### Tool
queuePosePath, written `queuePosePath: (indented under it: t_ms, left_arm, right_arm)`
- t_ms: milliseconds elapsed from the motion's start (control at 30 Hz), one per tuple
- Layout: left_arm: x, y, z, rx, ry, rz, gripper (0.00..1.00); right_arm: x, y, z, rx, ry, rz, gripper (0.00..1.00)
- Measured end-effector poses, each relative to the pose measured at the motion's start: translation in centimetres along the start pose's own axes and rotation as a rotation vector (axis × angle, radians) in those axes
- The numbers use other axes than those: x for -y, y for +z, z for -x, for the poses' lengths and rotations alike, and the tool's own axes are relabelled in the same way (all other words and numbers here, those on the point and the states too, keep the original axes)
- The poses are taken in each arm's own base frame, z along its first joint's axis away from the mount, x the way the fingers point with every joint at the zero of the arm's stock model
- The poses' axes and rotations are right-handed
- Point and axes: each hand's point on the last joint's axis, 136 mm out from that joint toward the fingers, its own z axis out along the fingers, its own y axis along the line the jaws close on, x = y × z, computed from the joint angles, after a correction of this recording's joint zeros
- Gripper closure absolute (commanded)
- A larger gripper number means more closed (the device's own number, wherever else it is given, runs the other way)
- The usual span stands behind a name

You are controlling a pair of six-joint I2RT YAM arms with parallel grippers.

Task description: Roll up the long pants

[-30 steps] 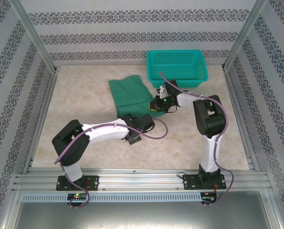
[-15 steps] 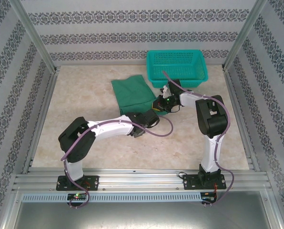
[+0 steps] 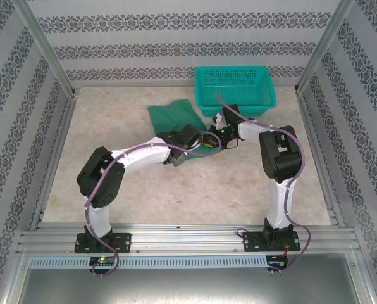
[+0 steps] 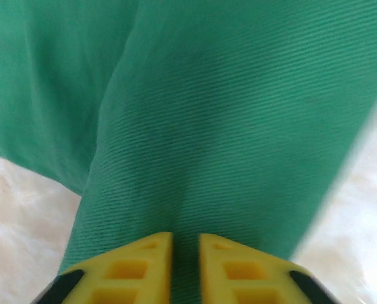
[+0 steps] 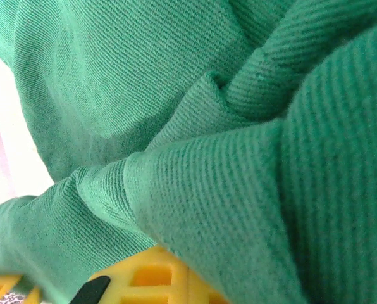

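The long pants (image 3: pixel 171 116) are dark green cloth lying bunched on the table, just left of the basket. My left gripper (image 3: pixel 187 140) sits at their near edge. In the left wrist view its yellow fingers (image 4: pixel 138 269) are closing on a ridge of the pants (image 4: pixel 239 126), with a thin strip of cloth in the gap at the left gripper (image 4: pixel 185 266). My right gripper (image 3: pixel 212 135) is at the pants' right near corner. In the right wrist view the folded pants (image 5: pixel 252 190) drape over its yellow finger (image 5: pixel 154 278), which pinches the cloth; its second finger shows partly at the lower left corner.
A teal plastic mesh basket (image 3: pixel 234 88) stands at the far right, right beside the pants and the right arm's wrist. The beige tabletop (image 3: pixel 112 126) is bounded by patterned walls and metal rails (image 3: pixel 188 237) along the near edge.
My left gripper has moved away from its base onto the pants' near edge and gone from open to nearly shut over the cloth. The right gripper has stayed shut and nearly still.
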Motion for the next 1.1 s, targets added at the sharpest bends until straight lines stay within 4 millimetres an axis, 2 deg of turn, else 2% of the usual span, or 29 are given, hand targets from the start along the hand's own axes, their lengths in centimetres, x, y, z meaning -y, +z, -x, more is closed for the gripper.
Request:
queuePosePath:
  t_ms: [100,133,233,433,533,567,600,633,700,833,967,1067,1100]
  left_arm:
    - [-0.3,2.9,-0.5,-0.056,-0.041,-0.044,1.0]
    - [-0.5,3.3,-0.2,-0.057,-0.052,-0.048,1.0]
    - [-0.6,3.1,0.4,-0.054,-0.068,-0.058,1.0]
    - [-0.8,2.9,0.1,-0.061,-0.095,-0.049,1.0]
    - [-1.0,1.5,-0.7,-0.05,-0.112,-0.033,1.0]
    - [-1.1,0.9,-1.1,-0.048,-0.112,-0.024,0.91]
    - [-1.1,0.1,-1.6,-0.04,-0.108,-0.011,0.49]
    - [-0.9,-0.8,-2.0,-0.025,-0.099,0.005,0.01]
    - [0.0,-2.5,-2.3,0.009,-0.074,0.018,0.0]
    - [2.4,-4.3,-0.7,0.093,-0.04,-0.011,0.0]
    - [2.9,-4.5,0.1,0.121,-0.041,-0.013,0.0]
    - [2.9,-3.7,0.2,0.113,-0.032,0.008,0.06]
    - [3.0,-3.2,0.2,0.104,-0.021,0.015,0.1]
  right_arm:
    - [-0.1,0.1,-0.1,-0.001,-0.004,-0.003,0.95]
    - [-0.1,0.2,-0.1,0.0,-0.004,-0.005,0.95]
    - [-0.1,0.1,0.0,0.004,-0.003,-0.008,0.95]
    - [-0.1,0.1,0.0,0.004,-0.001,-0.013,0.95]
    - [0.0,0.1,0.0,0.004,0.0,-0.014,0.95]
    - [0.0,0.1,0.1,0.004,-0.001,-0.014,0.95]
    - [0.0,0.1,0.1,0.004,0.0,-0.014,0.95]
    - [-0.1,0.1,0.0,0.004,-0.001,-0.014,0.95]
    - [-0.1,0.1,0.0,0.004,0.0,-0.014,0.95]
    - [-0.1,0.1,0.0,0.003,0.0,-0.014,0.95]
    - [0.0,0.1,0.0,0.004,-0.001,-0.014,0.95]
    - [0.0,0.1,0.0,0.004,0.0,-0.016,0.95]
    - [0.0,0.1,0.0,0.004,0.0,-0.016,0.95]
